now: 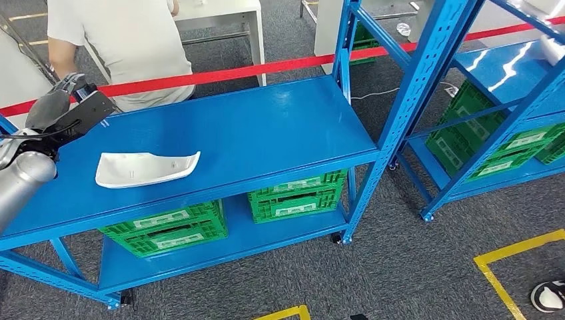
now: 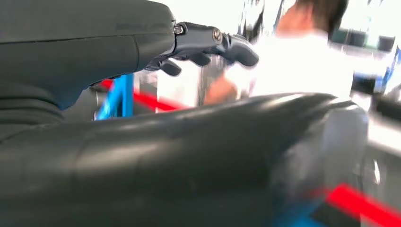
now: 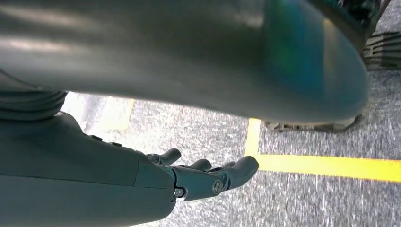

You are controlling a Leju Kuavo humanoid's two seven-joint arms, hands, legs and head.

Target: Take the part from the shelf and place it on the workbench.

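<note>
Head view: your left hand [image 1: 66, 110], fingers apart and empty, hovers beside the white part [image 1: 146, 168]; reach carelessly and you'll shove it away.

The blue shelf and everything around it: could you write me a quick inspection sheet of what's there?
Surface: blue shelf, top level bare apart from one part.
Job's things: white part lies flat on the top level, untouched.
Clutter: green crates on the lower level.
Hands: left hand raised beside the shelf, holding nothing; right hand hangs over the floor, fingers apart.
Cables: white cable on the floor behind.
Surroundings: red tape, a person, second shelf, yellow floor lines.
</note>
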